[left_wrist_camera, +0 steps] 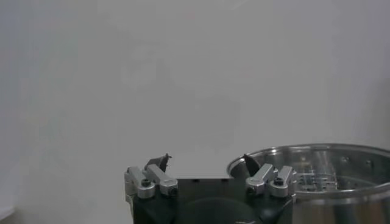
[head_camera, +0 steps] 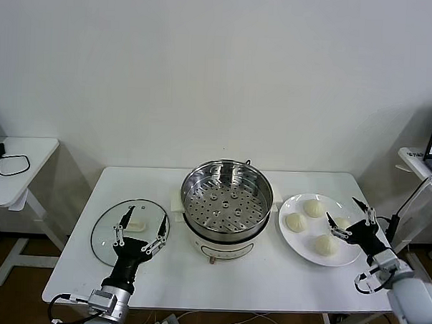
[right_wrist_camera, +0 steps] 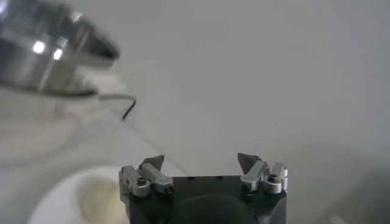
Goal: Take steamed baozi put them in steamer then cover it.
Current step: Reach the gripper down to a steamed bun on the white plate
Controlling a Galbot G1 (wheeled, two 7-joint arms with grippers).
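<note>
The steamer (head_camera: 227, 205) stands near the middle of the white counter (head_camera: 268, 279), a shiny steel basket with a perforated floor on a white cooker base, its basket holding nothing. The left wrist view shows its steel rim (left_wrist_camera: 317, 170) just beyond the left claw's fingertips.

Left of it, flat on the counter, lies the glass lid (head_camera: 107, 232) with its cream handle. To the right of the steamer sits the white plate (head_camera: 298, 241), carrying the 4 steamed baozi (head_camera: 314, 207): 1 at the far side, 1 at the left, 1 at the near side, and 1 at the right, partly hidden behind the right claw.

The left claw (head_camera: 135, 232) hangs over the lid (high up, nearer the front than the handle), its fingers spread wide and gripping nothing. The right claw (head_camera: 350, 218) hovers over the right edge of the plate, jaws likewise wide apart and empty; it does not touch the bun behind it.
</note>
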